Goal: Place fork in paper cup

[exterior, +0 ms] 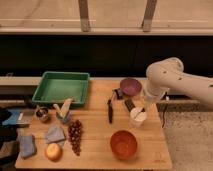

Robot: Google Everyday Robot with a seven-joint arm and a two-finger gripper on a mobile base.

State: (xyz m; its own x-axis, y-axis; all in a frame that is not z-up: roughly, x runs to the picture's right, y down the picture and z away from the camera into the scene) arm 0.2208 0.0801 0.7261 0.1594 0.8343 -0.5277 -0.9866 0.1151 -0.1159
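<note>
The white paper cup [138,118] stands on the wooden table [95,155], right of centre, between the purple bowl [131,86] and the orange bowl [123,144]. A slim light stick, seemingly the fork [141,111], leans out of the cup's rim toward the upper right. My gripper [146,104] hangs at the end of the white arm, just above and to the right of the cup, close to the fork's upper end. I cannot tell whether it touches the fork.
A black-handled utensil [110,110] lies left of the cup. Two small dark objects [129,105] sit near the purple bowl. A green tray [61,87] is at the back left. Grapes [75,135], an apple [52,151], blue cloths [55,134] and a small holder [64,112] fill the left.
</note>
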